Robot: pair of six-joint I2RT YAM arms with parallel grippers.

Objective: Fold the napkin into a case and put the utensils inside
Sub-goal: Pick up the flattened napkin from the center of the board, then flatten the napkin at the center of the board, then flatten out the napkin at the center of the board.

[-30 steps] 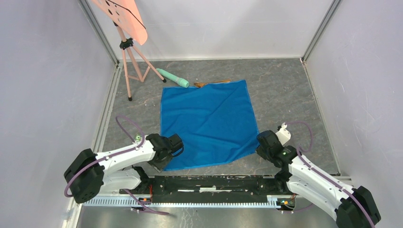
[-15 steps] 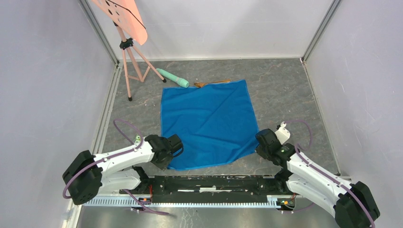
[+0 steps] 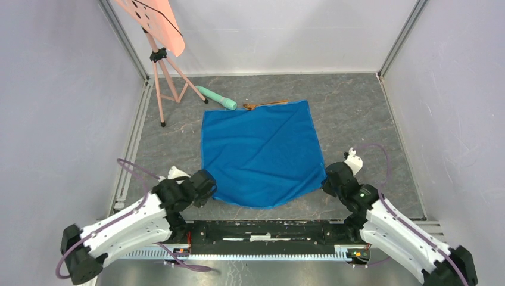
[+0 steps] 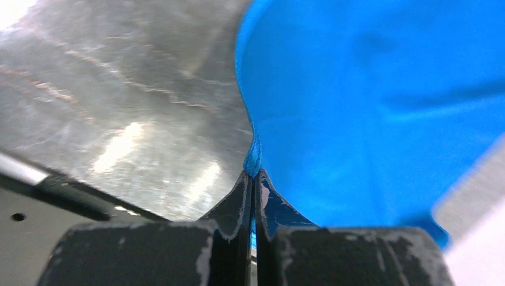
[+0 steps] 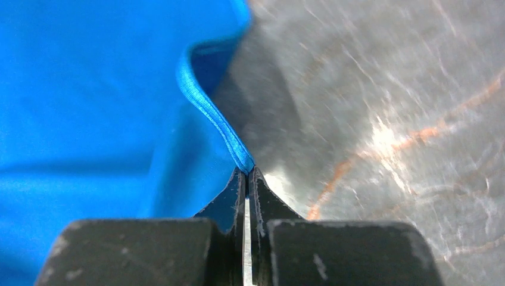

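The bright blue napkin (image 3: 259, 152) lies spread on the grey table, its near edge lifted and sagging between my two grippers. My left gripper (image 3: 206, 186) is shut on the near left corner; the left wrist view shows the hem (image 4: 253, 156) pinched at the fingertips of that gripper (image 4: 253, 174). At the near right corner my right gripper (image 3: 327, 182) is shut on the cloth, its hem (image 5: 214, 122) running up from the closed tips (image 5: 247, 171). The copper-gold utensils (image 3: 266, 105) lie just beyond the napkin's far edge, partly hidden by it.
A mint-green cylinder (image 3: 217, 98) lies at the back left of the napkin. A pink tripod stand (image 3: 162, 77) rises at the far left. Metal frame posts and pale walls close in the table on three sides.
My left gripper has closed on the near left corner and has risen and turned. The napkin's near edge has risen off the table and pulled inward.
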